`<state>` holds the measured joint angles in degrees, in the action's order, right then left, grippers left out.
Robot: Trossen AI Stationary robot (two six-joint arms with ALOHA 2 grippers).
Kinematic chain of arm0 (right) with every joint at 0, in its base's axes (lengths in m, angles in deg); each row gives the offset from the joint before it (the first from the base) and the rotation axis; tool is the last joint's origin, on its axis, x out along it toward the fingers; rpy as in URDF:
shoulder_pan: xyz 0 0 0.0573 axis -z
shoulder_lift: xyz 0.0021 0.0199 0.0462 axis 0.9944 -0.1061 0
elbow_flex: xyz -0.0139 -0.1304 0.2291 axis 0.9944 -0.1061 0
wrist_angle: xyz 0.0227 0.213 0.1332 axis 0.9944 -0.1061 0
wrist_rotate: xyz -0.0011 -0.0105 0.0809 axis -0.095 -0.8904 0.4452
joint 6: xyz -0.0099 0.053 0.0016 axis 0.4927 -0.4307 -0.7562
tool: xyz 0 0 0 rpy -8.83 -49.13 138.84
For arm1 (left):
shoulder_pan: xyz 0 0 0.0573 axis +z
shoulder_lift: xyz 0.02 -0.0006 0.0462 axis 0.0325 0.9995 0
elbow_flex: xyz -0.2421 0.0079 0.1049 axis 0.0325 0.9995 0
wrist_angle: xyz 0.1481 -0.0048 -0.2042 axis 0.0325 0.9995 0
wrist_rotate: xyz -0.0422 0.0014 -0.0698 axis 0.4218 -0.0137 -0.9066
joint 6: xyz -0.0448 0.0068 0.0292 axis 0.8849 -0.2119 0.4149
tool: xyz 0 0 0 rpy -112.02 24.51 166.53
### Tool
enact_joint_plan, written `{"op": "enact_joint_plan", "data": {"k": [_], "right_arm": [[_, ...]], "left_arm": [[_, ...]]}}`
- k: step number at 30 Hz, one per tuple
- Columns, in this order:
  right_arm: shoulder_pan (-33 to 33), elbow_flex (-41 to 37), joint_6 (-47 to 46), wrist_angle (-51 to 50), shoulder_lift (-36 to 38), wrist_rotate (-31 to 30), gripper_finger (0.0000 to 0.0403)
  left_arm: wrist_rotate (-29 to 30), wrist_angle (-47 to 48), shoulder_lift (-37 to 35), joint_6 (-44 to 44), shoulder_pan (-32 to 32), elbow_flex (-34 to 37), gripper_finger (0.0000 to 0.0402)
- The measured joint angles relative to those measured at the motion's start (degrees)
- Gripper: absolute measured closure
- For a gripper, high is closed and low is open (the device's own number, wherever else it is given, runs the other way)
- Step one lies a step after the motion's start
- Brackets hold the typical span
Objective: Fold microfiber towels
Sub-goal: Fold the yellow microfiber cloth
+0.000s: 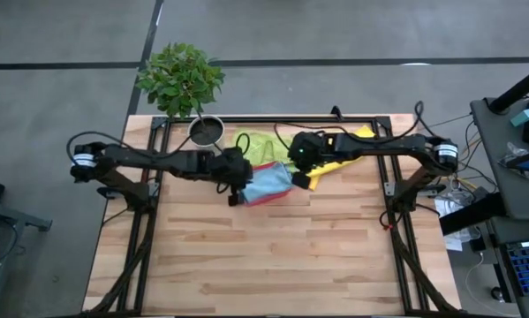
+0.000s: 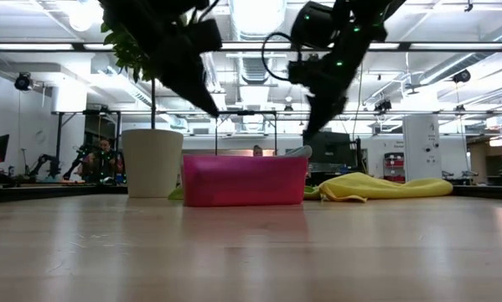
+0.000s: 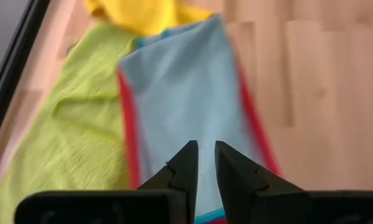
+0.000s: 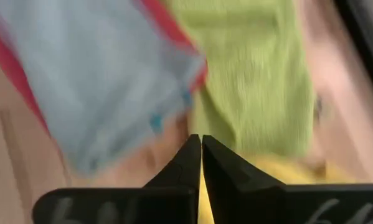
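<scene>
A light teal-blue towel (image 1: 269,183) (image 3: 186,93) lies draped over a pink tray (image 2: 244,180), whose red rim (image 3: 129,127) shows along both sides of it. A lime green towel (image 1: 260,147) (image 4: 254,81) lies spread on the table behind it. A yellow towel (image 1: 339,159) (image 2: 376,186) lies crumpled to the right. My left gripper (image 1: 236,193) (image 3: 206,155) hangs above the blue towel's left end, its fingers a narrow gap apart with nothing between them. My right gripper (image 1: 299,175) (image 4: 200,146) hangs shut above the towel's right end, also holding nothing.
A potted plant (image 1: 183,79) in a white pot (image 2: 152,162) stands at the far left corner. Black frame rails (image 1: 149,203) run along the table's left, right and far edges. Bare wood (image 1: 273,256) fills the table's near half.
</scene>
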<state>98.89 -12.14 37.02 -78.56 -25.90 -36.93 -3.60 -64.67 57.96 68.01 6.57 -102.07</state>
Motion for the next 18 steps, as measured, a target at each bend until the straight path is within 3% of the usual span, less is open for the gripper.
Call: {"op": "enact_joint_plan", "data": {"k": [7, 13, 18], "right_arm": [[1.0, -2.3, -0.9, -12.7, 2.8, 0.1, 0.0342], [1.1, -10.1, 5.9, -10.6, 3.7, 0.2, 0.0272], [1.1, -17.8, 7.3, -0.6, 3.5, 0.0, 0.0238]], "left_arm": [[-0.2, -2.6, 0.4, -0.5, -4.8, 0.0, 0.0362], [-0.1, -2.7, 0.3, -0.4, -6.8, 0.0, 0.0362], [-0.1, -2.7, 0.4, -0.3, -7.1, 0.0, 0.0362]]}}
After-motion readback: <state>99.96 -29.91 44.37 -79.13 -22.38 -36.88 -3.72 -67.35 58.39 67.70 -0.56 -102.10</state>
